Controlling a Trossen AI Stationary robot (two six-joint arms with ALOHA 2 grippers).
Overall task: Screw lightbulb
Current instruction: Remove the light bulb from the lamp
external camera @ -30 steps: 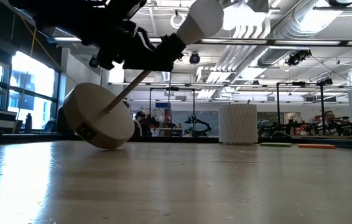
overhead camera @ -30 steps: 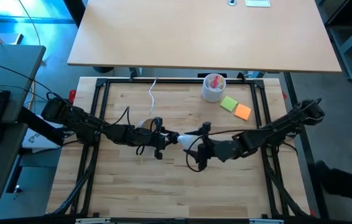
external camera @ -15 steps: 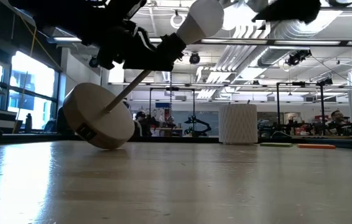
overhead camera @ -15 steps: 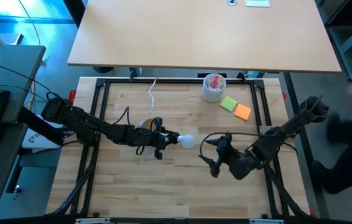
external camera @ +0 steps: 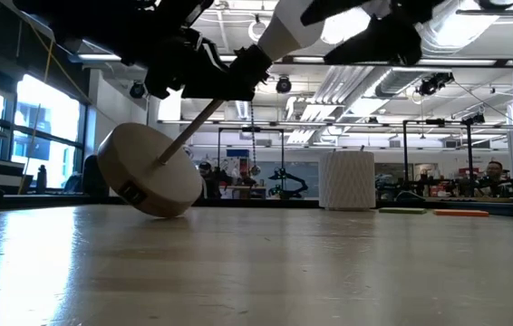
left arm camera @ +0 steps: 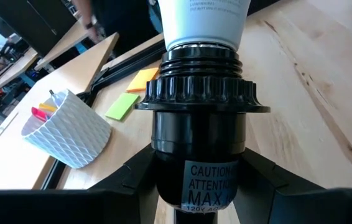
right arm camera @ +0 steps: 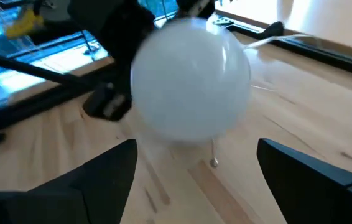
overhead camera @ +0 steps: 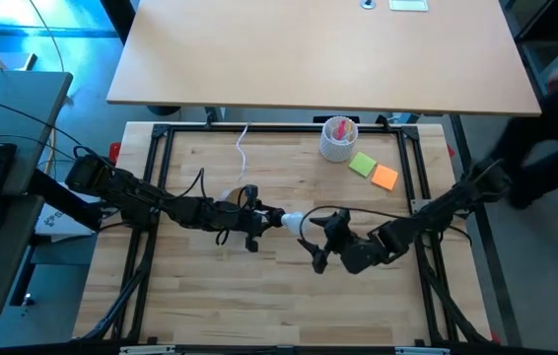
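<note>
A wide workshop hall with ceiling ducts and strip lights stretches out behind the pale wooden table [overhead camera: 210, 296], and a white ribbed cup with pink contents [overhead camera: 338, 138] sits near the far edge beside a green sticky note [overhead camera: 362, 164] and an orange sticky note [overhead camera: 384, 177]. Mid-table, the action: the left gripper [overhead camera: 249, 219] is clenched around the black ribbed lamp socket [left arm camera: 198, 118], holding the whole lamp tipped over so its round pale wooden disc base [external camera: 148, 172] leans on one edge on the table, the thin stem slanting up to the socket. The small white rounded lightbulb [overhead camera: 294, 220] is seated in that socket's mouth, well above the table, its dome pointing toward the right side. And here is the right gripper [right arm camera: 191, 158], fingers spread wide on either side of the white dome, nothing grasped yet, lined up right at the bulb's nose.

Handling judgement: this bulb looks light, smooth and rather slippery, and probably fragile, so a hard squeeze is unwise. The sensible hold is across the widest part of the dome, square on, with just enough pressure to turn it without skidding. The left arm's hold on the socket has to resist that twist, since the tilted base gives little support.
</note>
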